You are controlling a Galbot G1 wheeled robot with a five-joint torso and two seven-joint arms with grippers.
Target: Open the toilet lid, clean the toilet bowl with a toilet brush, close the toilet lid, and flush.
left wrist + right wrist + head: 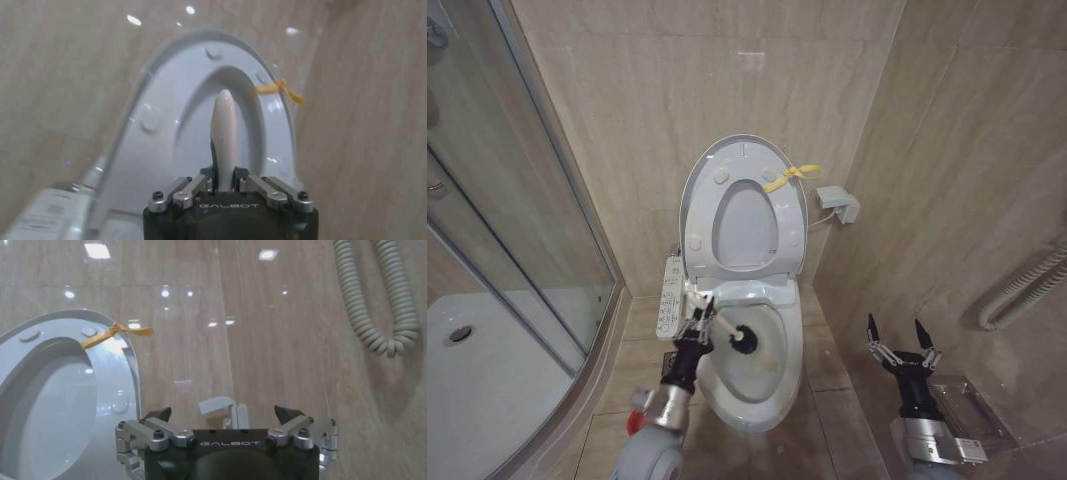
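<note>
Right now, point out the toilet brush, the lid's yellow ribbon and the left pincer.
toilet brush (745, 338): head view, on the black bristle head over the bowl.
yellow ribbon (789, 176): head view, on the loop at the raised lid's rim.
left pincer (699, 322): head view, between the fingertips gripping the brush handle.

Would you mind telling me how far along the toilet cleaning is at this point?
Done: the toilet lid stands raised against the wall. In hand: the left gripper is shut on the toilet brush, its black head over the toilet bowl. Left: scrubbing, closing the lid, then flushing. The right gripper waits open beside the bowl.
</note>
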